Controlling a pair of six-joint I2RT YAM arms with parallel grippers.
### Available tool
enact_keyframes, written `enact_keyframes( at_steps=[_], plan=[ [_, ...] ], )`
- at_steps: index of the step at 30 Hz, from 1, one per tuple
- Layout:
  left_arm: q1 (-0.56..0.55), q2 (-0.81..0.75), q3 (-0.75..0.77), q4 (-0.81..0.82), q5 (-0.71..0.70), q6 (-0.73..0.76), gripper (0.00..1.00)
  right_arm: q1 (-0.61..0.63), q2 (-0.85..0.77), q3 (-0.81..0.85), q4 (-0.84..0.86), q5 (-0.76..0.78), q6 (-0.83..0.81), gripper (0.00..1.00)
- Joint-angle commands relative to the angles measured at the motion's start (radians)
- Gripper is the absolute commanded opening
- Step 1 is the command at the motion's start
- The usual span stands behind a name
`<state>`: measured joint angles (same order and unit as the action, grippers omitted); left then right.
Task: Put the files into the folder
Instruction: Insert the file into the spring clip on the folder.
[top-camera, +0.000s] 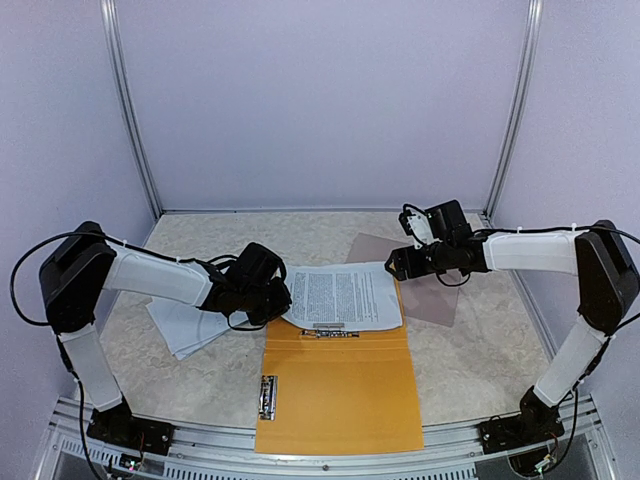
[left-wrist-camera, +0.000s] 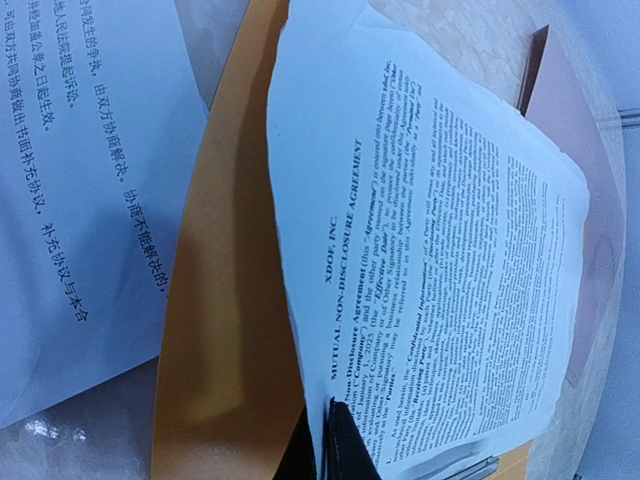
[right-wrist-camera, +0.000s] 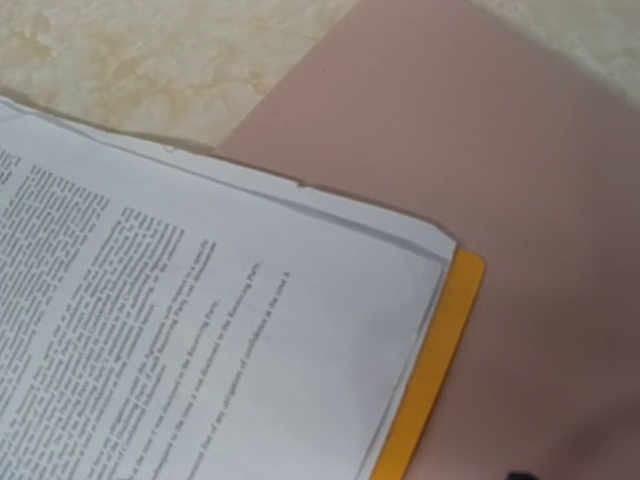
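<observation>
While left fingers (left-wrist-camera: 350, 440) pinch the files (top-camera: 340, 297), long axis lying left-right, right fingers (top-camera: 396, 263) gape apart.

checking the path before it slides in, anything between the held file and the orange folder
Nothing visible between them: the file, pinched at its left edge by the left gripper, already overlaps the far end of the orange folder. Only a metal clip sits at the file's near edge.

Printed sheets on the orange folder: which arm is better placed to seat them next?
Left. The left gripper has its jaws shut on the edge of the printed sheets, which lie over the orange folder. The right gripper hangs open by the far corner, gripping nothing.
</observation>
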<state>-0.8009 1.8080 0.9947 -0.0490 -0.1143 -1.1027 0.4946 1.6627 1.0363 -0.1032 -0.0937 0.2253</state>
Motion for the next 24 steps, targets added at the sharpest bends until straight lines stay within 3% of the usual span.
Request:
enact_keyframes(
  at_steps=[1,6,15,24],
  plan=[
    [-0.009,0.011,0.021,-0.034,-0.016,0.010,0.03,0.011,0.016,-0.003,0.008,-0.006,-0.001,0.78],
    [-0.011,0.006,0.019,-0.048,-0.021,0.013,0.04,0.011,0.017,-0.004,0.010,-0.007,0.000,0.78],
    [-0.011,0.006,0.031,-0.078,-0.030,0.017,0.27,0.013,0.022,-0.002,0.013,-0.010,0.003,0.78],
    [-0.011,-0.009,0.036,-0.117,-0.049,0.021,0.35,0.016,0.023,0.000,0.014,-0.012,0.004,0.78]
  ],
)
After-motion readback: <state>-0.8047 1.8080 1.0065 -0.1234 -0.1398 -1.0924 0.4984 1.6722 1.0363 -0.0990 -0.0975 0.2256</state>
